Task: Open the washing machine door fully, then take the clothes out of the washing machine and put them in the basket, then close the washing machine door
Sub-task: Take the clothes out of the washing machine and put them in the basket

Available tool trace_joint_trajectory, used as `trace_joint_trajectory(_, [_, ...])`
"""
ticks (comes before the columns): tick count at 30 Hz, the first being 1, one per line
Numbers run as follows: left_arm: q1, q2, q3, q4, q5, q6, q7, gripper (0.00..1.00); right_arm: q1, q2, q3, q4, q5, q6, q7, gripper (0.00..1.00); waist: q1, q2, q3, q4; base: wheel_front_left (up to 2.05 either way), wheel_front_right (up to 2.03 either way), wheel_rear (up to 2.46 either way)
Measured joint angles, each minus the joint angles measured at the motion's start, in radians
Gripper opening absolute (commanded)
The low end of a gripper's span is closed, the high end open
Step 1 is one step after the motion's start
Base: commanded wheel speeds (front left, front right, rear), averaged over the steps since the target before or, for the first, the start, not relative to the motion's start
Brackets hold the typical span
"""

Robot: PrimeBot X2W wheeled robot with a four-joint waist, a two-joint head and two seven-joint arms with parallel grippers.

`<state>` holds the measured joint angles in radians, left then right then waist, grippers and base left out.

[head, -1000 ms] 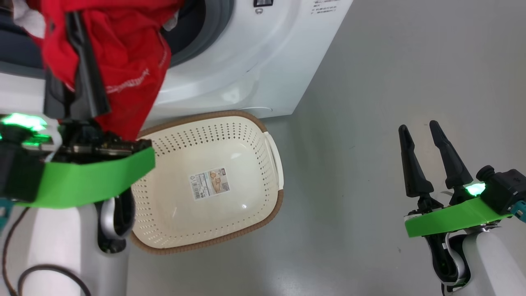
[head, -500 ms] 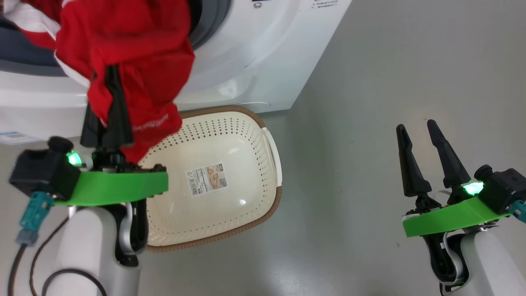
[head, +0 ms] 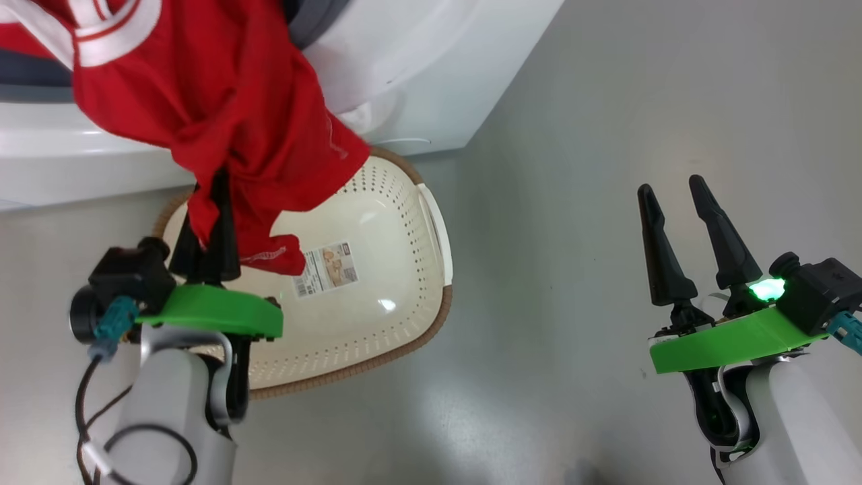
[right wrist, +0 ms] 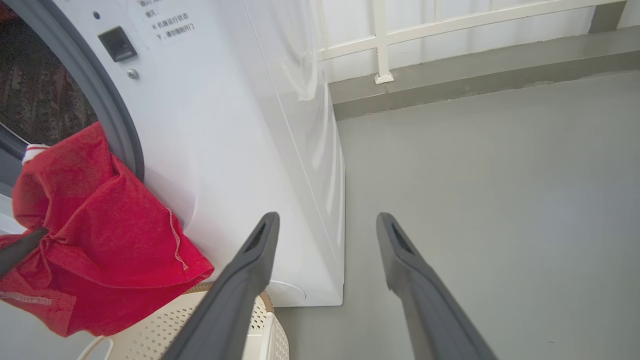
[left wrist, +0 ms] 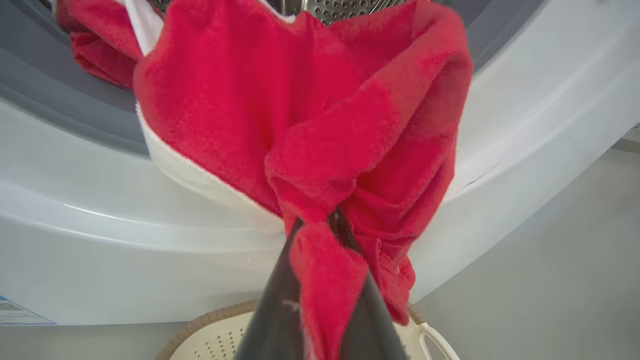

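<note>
Left wrist view: the clothes [left wrist: 300, 125] are soft, limp and light, a bunched red fold pinched tight in your left gripper [left wrist: 322, 225], the rest draped from the washing machine [left wrist: 100, 260] mouth above the basket [left wrist: 200, 320]. Expect drag and snagging, so the thick bunch beats a thin hem as a hold; your right gripper [head: 670, 185] stands wide and empty, well apart.

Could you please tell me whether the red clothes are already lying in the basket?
No, the clothes hang from the shut left gripper above the basket, their upper end draped over the washer's opening.
</note>
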<state>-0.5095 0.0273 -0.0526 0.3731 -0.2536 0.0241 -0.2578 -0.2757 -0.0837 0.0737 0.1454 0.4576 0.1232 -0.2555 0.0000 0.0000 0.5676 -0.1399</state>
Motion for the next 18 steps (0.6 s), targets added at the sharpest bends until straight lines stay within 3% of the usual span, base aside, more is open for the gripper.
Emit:
trace_joint_trajectory(16, [-0.198, 0.0, 0.026, 0.275, 0.061, -0.017, 0.0, 0.0, -0.046, 0.022, 0.003, -0.005, 0.007, 0.0, 0.0, 1.0, 0.0, 0.0, 0.102, -0.037, 0.0, 0.0, 0.0])
trace_joint_trajectory(17, [-0.209, -0.001, 0.027, 0.287, 0.061, -0.017, 0.0, 0.05, -0.046, 0.023, 0.004, -0.006, 0.007, 0.0, 0.0, 1.0, 0.0, 0.0, 0.106, -0.038, 0.0, 0.0, 0.0])
trace_joint_trajectory(18, [-0.218, -0.001, 0.028, 0.296, 0.061, -0.017, 0.0, 0.2, -0.046, 0.023, 0.004, -0.006, 0.007, 0.0, 0.0, 1.0, 0.0, 0.0, 0.109, -0.039, 0.0, 0.0, 0.0])
